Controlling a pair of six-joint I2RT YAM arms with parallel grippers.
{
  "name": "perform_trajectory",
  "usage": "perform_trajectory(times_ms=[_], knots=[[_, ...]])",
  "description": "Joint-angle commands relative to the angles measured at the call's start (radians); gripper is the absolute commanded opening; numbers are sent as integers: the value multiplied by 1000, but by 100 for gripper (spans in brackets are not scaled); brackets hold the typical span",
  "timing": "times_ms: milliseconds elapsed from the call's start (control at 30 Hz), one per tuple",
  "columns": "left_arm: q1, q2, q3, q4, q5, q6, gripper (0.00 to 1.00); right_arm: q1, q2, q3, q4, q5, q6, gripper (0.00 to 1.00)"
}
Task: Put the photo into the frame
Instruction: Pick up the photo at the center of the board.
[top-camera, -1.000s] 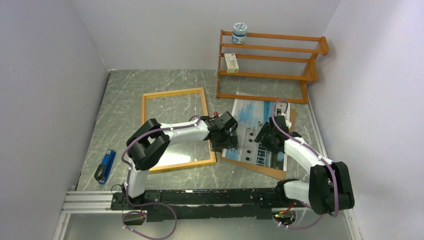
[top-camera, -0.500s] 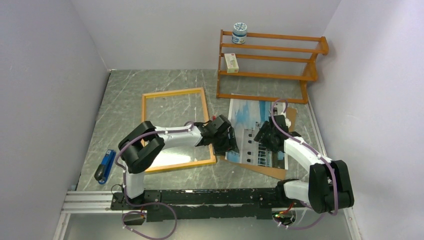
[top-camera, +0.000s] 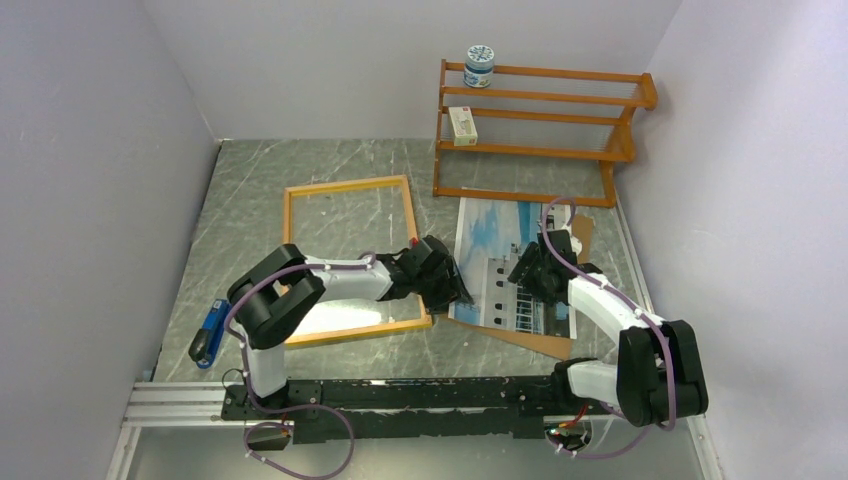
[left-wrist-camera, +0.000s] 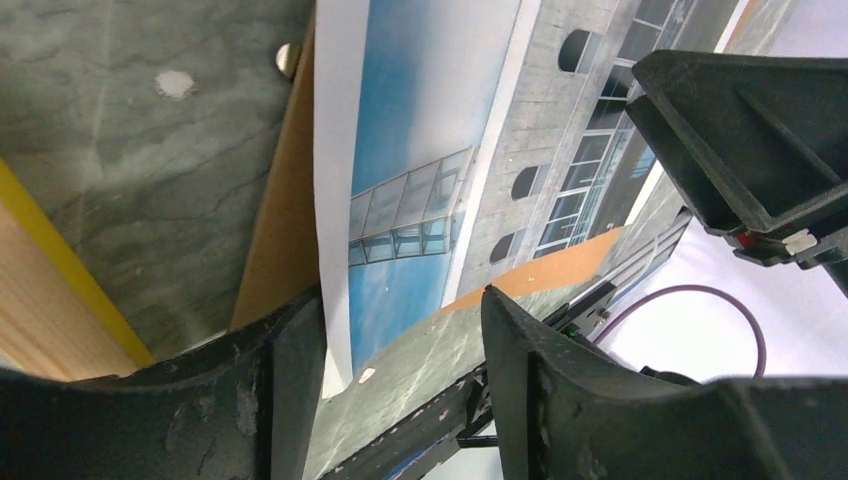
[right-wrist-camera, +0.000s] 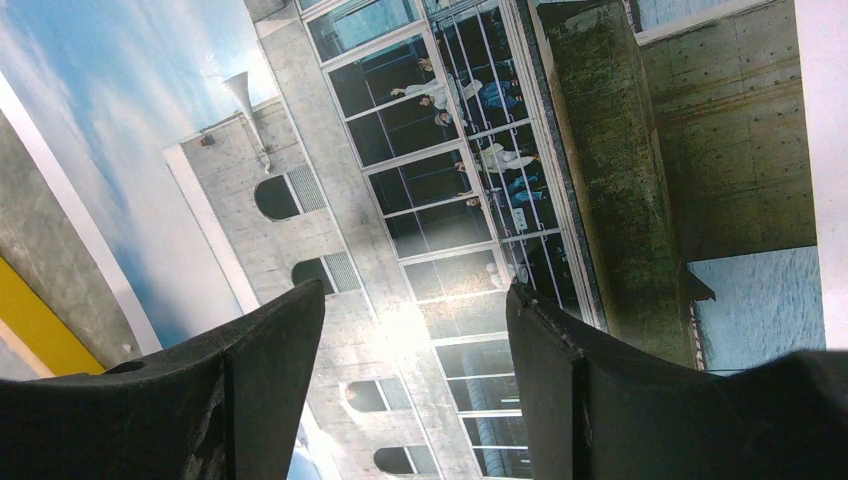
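1. The photo (top-camera: 505, 262) lies face up on a brown board (top-camera: 540, 342), right of centre on the table (top-camera: 250, 200). It is turned slightly, so the board shows along its near edge and at its far right corner.
2. The frame (top-camera: 348, 186) lies flat to the left, and the table shows through it. Its near right corner is just beside the photo's near left corner.
3. The left gripper (top-camera: 447, 290) is low at that corner. The wrist view shows its fingers (left-wrist-camera: 290, 380) apart, with the photo's white-bordered edge running into the gap; a strip of board and the frame's yellow edge lie beside it.
4. The right gripper (top-camera: 528, 272) is over the middle of the photo, fingers spread wide. Whether they touch the paper cannot be told.
5. The photo's far edge is just beside the base of an orange rack (top-camera: 540, 150). Its right side is near the wall.
6. A wide stretch of table runs from the frame to the left wall and to the back wall. A blue stapler (top-camera: 211, 331) lies at the near left.
7. A jar (top-camera: 480, 66) tops the rack and a small box (top-camera: 462, 125) sits on a shelf. Their print is too small to read.
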Motion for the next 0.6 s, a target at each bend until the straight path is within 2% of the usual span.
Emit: perform_trajectory(times_ms=[0,167,333,567], knots=[[2,-58,18,-40,-43,-32,56,-1,59,-69,-70,-36,9,71],[4,-50,54,-108,-31,-10,31,0,62,-68,-69,-37,10,70],[3,-36,58,-100,62,-4,4,0,47,-51,-91,-27,2,69],[53,-149,78,-270,47,128,3,0,-95,28,-160,-19,-58,70]])
